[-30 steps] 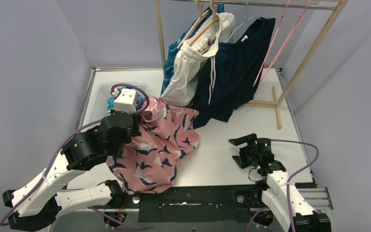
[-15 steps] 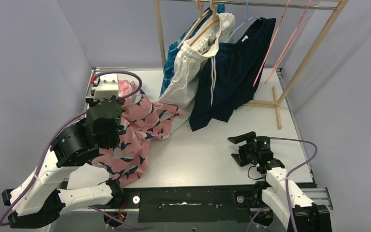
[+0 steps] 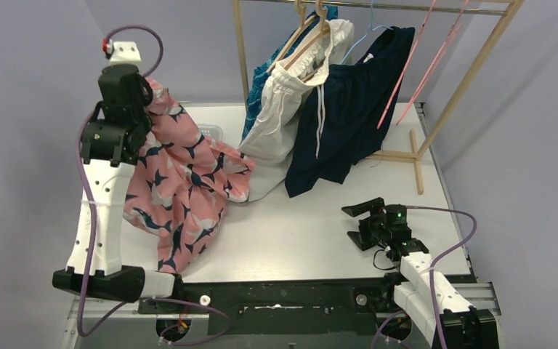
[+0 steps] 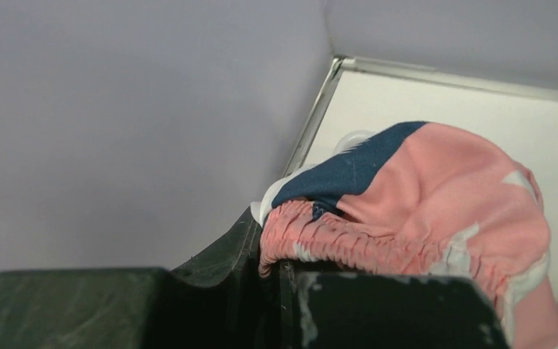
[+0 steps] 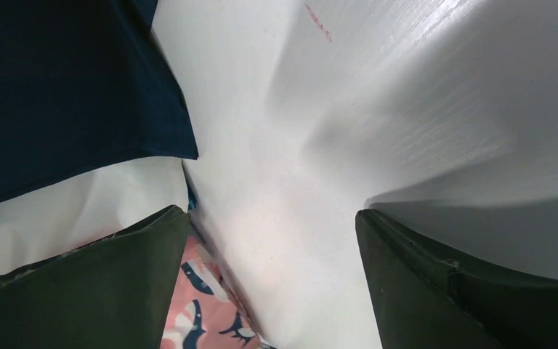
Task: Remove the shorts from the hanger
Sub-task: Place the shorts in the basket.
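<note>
Lower right, the right gripper (image 3: 354,224) rests on the table (image 3: 320,240), fingers spread and holding nothing. At upper left, the left gripper (image 4: 280,273) pinches the pink shorts (image 3: 182,182) by the waistband, held high and free of any hanger. The next move is likely to release them, then reach for the white shorts (image 3: 283,109) on the far rack (image 3: 240,43).

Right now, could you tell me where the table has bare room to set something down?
The white table is bare at centre front, between the pink-and-navy floral shorts and the right gripper. The back is crowded under the white drawstring shorts and plain navy shorts.
</note>
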